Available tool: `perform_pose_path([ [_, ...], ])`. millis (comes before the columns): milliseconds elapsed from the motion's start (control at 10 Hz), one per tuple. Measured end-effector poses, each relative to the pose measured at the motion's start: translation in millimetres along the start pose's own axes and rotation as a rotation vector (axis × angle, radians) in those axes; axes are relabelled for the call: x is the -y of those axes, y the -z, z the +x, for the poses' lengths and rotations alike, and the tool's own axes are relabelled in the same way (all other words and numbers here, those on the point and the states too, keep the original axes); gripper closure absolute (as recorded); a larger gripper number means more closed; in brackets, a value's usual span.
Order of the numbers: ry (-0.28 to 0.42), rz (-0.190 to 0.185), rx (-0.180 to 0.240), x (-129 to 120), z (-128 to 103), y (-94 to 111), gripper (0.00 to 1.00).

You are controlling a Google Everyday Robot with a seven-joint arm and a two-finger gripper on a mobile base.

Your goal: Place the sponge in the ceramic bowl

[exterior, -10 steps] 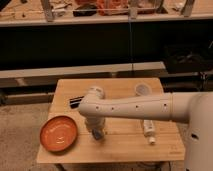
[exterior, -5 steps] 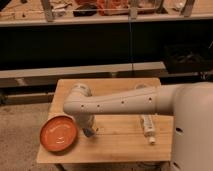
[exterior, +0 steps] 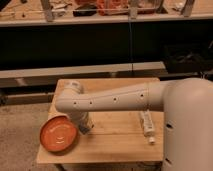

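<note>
Camera view: the wooden table sits in the lower half of the frame. The robot's white body fills the lower right.

The arm reaches from the body leftward across the table. It bends at an elbow left of centre and drops down toward the table's left part.

The gripper is at the end of that drop, low over the tabletop, left of centre. It's just beside the right edge of the ceramic bowl, not over its middle. The wrist housing covers most of it, so I can't tell how far open it is.

The sponge shows only as a small blue-grey patch at the gripper's lower tip. It's right against the tool, just right of the bowl rim and outside the bowl. I can't tell if it's clamped or just touching, or whether it's resting on the wood or slightly off it.

The bowl is orange-red, at the lower left, sitting at the table's front-left corner. Its inside is bare.

A white bottle-like item lies on its side, right of centre, well apart from the gripper and close to the robot body.

A dark shelf unit is behind the table. There's a clutter of red-orange items along the top edge of the frame, too blurred to identify.
</note>
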Motion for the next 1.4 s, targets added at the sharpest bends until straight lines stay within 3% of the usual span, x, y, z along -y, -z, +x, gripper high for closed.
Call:
perform_pose_path([
  [800,0.07,-0.012,-0.042,34.8,-11.4,8.1,0.99],
  [1000,0.085,-0.015,-0.047,33.9,-13.6,8.7,0.99],
  [1100,0.087,-0.012,-0.05,36.8,-14.8,9.3,0.97],
  [1400,0.089,-0.011,-0.059,40.7,-16.0,9.5,0.69],
])
